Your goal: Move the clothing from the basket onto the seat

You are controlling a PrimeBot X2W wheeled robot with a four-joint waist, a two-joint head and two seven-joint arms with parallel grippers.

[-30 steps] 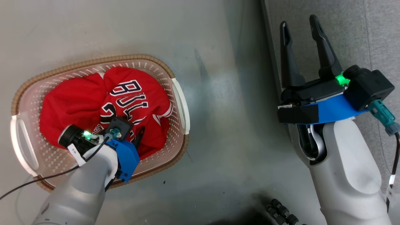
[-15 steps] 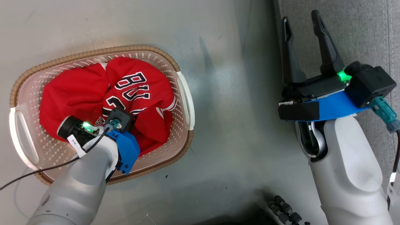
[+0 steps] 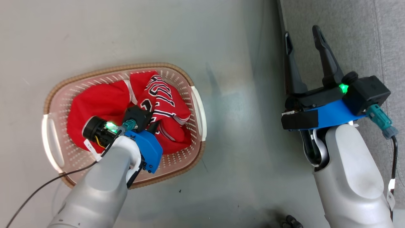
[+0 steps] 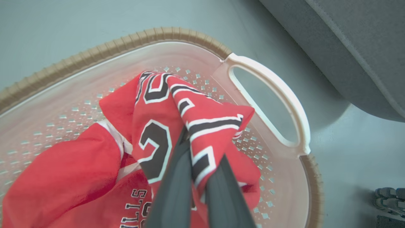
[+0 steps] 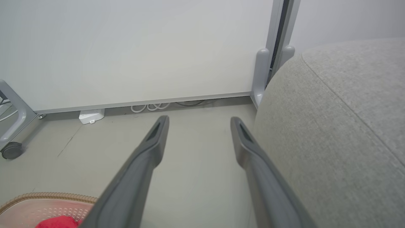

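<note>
Gone from spread wide a second ago to clenched tight, with the left gripper pinching a fold of the clothing between both dark fingers and bunching the lettered red jersey into a raised ridge, flatter a second earlier. Pictured inside the basket on the grey floor, both red garments: plain one to the left, lettered one to the right, near the white handle facing the seat. Ringed all round by the brown woven-look rim, with bare perforated plastic showing at the left end and the near side. Separated from the seat by a strip of floor, ending at the seat's rounded, seamed edge. Poised just beside that edge, the right gripper, fingers held wide apart as before and grasping nothing, its pale forearm over the line where floor meets seat. Trailing from the left wrist across the floor, a thin black cable. Glimpsed at the bottom of the head view, a few dark ribbed parts, too little to identify. Beyond the right gripper's fingers, a white wall panel, looped cables and a small white box at its foot, a grey post by the seat's corner, and a caster wheel far left.
</note>
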